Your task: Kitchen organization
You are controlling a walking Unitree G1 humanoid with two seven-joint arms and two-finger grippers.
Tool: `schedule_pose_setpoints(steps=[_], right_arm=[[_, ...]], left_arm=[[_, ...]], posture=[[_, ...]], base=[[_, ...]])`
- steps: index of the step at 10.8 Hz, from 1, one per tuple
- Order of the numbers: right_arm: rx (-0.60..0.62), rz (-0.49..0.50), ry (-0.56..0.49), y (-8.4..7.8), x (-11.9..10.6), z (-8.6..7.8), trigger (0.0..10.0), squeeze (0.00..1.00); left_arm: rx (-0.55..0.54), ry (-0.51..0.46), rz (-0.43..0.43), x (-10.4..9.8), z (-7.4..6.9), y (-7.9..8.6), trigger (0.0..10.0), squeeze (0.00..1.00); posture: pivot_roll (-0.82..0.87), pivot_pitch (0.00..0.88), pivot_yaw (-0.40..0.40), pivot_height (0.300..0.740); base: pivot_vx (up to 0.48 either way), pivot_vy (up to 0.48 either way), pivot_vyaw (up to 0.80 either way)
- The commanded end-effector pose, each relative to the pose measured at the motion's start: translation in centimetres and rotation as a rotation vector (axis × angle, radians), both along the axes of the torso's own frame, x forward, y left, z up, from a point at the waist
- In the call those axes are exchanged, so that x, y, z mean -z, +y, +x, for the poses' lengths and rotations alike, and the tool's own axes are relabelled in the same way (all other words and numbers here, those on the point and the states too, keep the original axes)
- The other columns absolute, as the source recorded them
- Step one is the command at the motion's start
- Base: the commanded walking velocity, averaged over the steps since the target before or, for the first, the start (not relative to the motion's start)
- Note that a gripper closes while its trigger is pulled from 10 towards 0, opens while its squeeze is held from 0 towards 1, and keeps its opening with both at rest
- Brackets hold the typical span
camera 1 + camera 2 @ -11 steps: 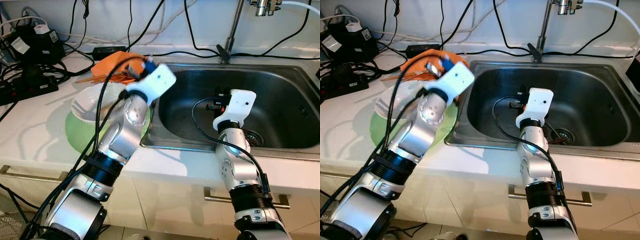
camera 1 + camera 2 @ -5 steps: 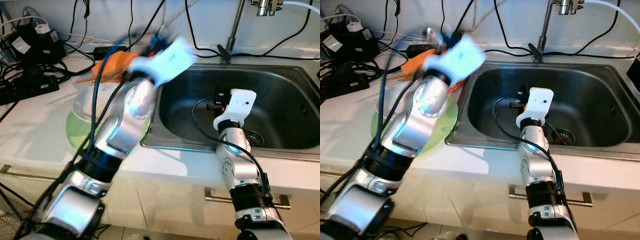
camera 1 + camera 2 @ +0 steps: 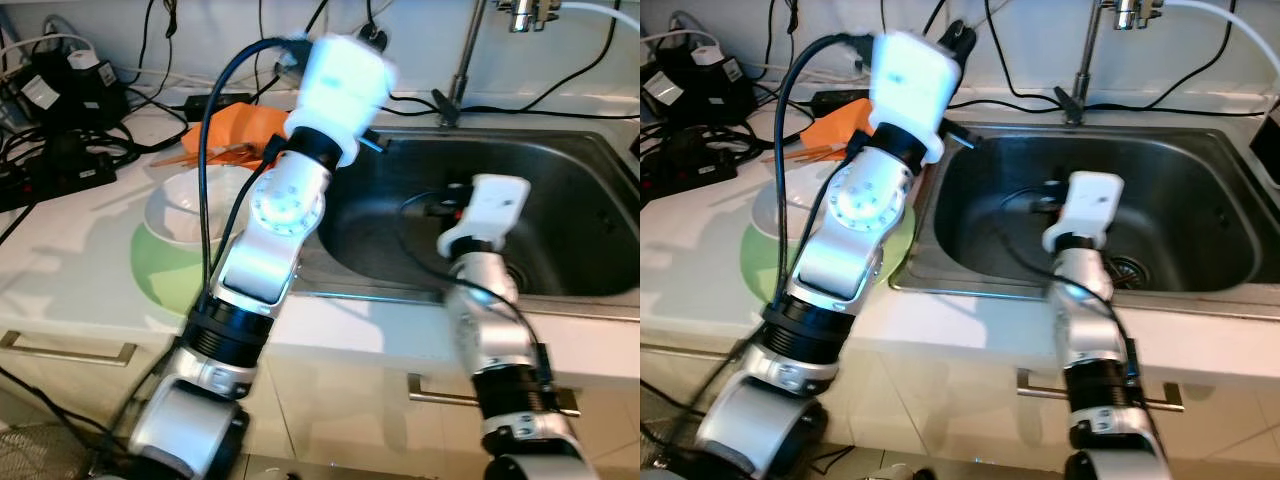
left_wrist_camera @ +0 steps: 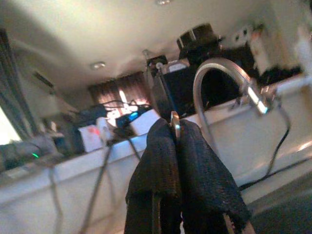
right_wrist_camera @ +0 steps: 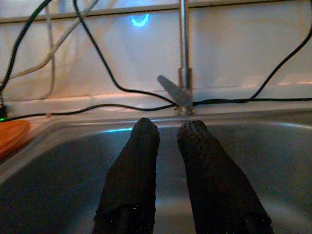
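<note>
Looking down from the head camera, you see your left arm raised high over the bench, its white wrist housing up near the back wall at about 1 to 2 o'clock from the bowl (image 3: 185,205). The left tool (image 4: 174,134) has its two black fingers pressed together, with a thin metal sliver pinched between the tips; it may be a utensil, but the wrist view is too blurred to name it. Behind those fingers the wrist view shows the curved tap (image 4: 219,78).

The bowl is white and sits on a green plate (image 3: 160,275) on the bench (image 3: 60,270), just beside the sink (image 3: 560,180) at its 9 o'clock side. At 1 o'clock from the bowl lies an orange cloth (image 3: 240,130) with what look like chopsticks (image 3: 205,152) resting by it. A tangle of black cables and power adapters (image 3: 60,90) crowds the bench at 10 o'clock.

Your right arm reaches into the sink, and the right tool (image 5: 168,131) hovers above the steel basin with its fingers parted by a narrow gap, holding nothing. It points toward the tap base (image 5: 183,92) at the back rim. The drain (image 3: 515,275) lies near the right wrist, at 3 o'clock from it.
</note>
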State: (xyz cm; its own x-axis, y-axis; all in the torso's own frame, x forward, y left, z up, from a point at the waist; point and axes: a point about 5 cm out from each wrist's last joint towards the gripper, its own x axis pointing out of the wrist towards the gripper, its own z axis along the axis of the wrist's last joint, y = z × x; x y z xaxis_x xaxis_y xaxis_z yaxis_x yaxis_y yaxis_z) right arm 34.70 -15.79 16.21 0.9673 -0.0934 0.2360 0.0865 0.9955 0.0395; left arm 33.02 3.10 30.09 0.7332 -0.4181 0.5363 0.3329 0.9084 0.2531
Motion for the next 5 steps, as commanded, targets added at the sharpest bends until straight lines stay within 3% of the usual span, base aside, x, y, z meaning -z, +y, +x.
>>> schedule_pose_setpoints(steps=[1, 3, 5], right_arm=[[-0.006, 0.005, -0.010, -0.1, -0.5, 0.3, 10.0, 0.00], [-0.019, -0.016, -0.036, -0.9, -1.5, 0.4, 10.0, 0.00], [-0.074, -0.033, -0.052, -0.7, -2.2, 0.3, 10.0, 0.00]], left_arm=[[0.030, -0.003, -0.033, -0.7, -0.3, 0.1, 10.0, 0.00], [0.087, 0.091, -0.097, 0.4, 0.5, 0.4, 10.0, 0.00], [0.097, 0.144, -0.108, 1.6, 1.0, 0.7, 10.0, 0.00]], posture=[[0.03, 0.000, 0.077, 0.740], [0.02, 0.000, 0.078, 0.740], [0.02, 0.000, 0.078, 0.740]], base=[[0.000, 0.000, 0.00], [0.000, 0.000, 0.00], [0.000, 0.000, 0.00]])
